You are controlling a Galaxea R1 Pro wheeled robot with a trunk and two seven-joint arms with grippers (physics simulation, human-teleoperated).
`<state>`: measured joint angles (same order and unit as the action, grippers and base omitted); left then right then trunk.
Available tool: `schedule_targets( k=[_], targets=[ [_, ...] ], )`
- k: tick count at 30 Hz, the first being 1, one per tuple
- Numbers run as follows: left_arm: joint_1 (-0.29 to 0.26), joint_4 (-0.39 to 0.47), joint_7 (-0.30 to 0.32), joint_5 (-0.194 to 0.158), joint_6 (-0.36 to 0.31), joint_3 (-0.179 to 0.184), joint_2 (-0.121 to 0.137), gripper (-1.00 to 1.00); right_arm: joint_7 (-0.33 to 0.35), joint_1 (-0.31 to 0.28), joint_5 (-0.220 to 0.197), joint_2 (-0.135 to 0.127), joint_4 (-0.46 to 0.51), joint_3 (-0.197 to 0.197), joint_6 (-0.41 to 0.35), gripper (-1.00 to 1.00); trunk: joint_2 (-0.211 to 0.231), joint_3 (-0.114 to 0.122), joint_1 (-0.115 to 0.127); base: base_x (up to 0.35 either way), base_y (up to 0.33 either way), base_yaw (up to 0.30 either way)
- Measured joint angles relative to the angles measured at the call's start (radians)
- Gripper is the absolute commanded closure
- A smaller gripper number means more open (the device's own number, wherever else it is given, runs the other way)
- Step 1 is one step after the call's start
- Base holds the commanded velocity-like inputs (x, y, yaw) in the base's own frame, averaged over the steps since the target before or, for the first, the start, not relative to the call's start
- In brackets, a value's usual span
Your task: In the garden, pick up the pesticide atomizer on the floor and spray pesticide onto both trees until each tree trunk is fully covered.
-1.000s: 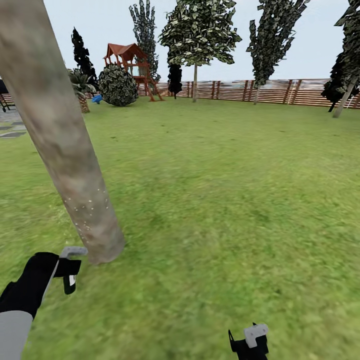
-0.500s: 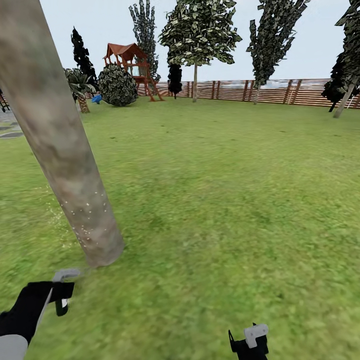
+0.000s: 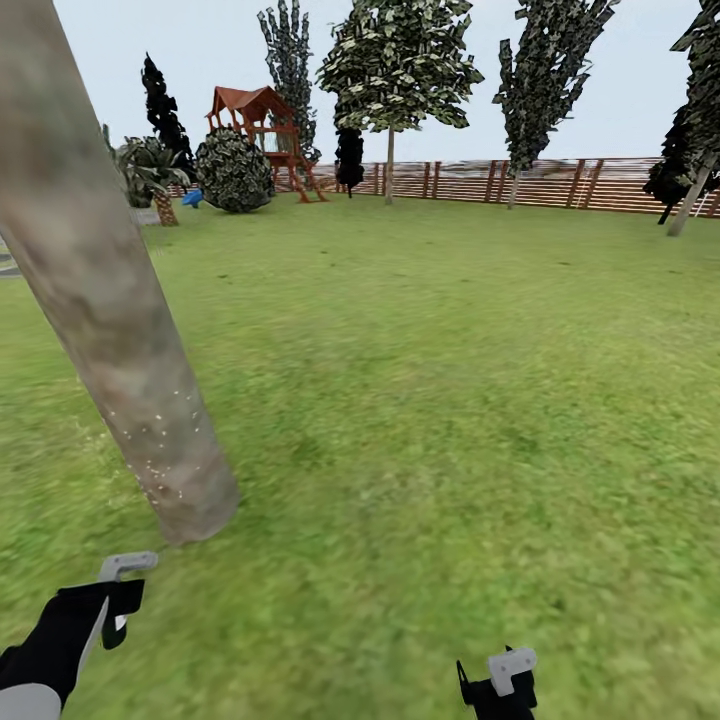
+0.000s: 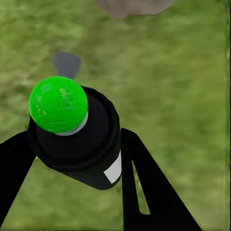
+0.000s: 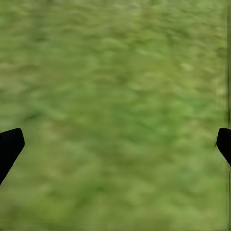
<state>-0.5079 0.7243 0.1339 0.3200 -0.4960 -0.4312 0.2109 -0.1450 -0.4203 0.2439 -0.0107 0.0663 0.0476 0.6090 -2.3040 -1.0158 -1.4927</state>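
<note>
A thick mottled grey-brown tree trunk [image 3: 110, 300] leans across the left of the head view, with white pesticide specks [image 3: 160, 440] scattered on its lower part. My left gripper [image 3: 118, 603] hangs low just in front of the trunk's base, shut on the pesticide atomizer [image 4: 82, 144], a black bottle with a green round cap [image 4: 57, 103] and a grey nozzle [image 3: 128, 564]. The trunk's base [image 4: 132, 6] lies just beyond the nozzle. My right gripper [image 3: 497, 682] is open over bare grass, its fingertips [image 5: 9, 147] wide apart. Another tall tree [image 3: 390, 160] stands far off by the fence.
Green lawn spreads ahead to a brown slat fence [image 3: 540, 182]. A red-roofed play tower [image 3: 265, 135], a round bush [image 3: 233, 172] and a short palm [image 3: 155, 175] stand far left. More trees line the fence. Grey paving [image 3: 6, 262] shows at the left edge.
My left gripper with the atomizer has dropped lower and drawn back from the trunk. The view has shifted slightly, so the trunk sits further left. The right gripper has stayed put.
</note>
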Motion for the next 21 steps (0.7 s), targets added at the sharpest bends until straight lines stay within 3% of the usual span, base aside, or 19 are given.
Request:
schedule_targets(
  k=[9,12,14,21],
  targets=[
    [0.002,0.006,-0.002,-0.009,0.0,-0.009,-0.004,1.0,0.001,0.0,0.0,0.001,0.001,0.0,0.0,-1.0,0.0,0.0,0.0,0.14,-0.224,0.0],
    [0.002,0.007,-0.008,-0.011,0.001,-0.007,-0.03,1.0,0.0,0.0,0.0,0.001,0.001,0.0,0.0,-1.0,0.0,0.0,0.0,-0.085,-0.272,0.002],
    [0.002,0.009,-0.011,-0.01,0.002,-0.003,-0.053,1.0,0.0,0.0,0.0,0.002,0.001,0.0,0.0,-1.0,0.0,0.0,0.0,-0.007,-0.274,0.25],
    [0.002,0.009,-0.011,-0.006,0.001,-0.004,-0.054,1.0,0.0,0.0,-0.001,0.002,0.001,0.0,0.0,-1.0,0.0,0.0,0.0,0.16,-0.231,0.255]
  ],
)
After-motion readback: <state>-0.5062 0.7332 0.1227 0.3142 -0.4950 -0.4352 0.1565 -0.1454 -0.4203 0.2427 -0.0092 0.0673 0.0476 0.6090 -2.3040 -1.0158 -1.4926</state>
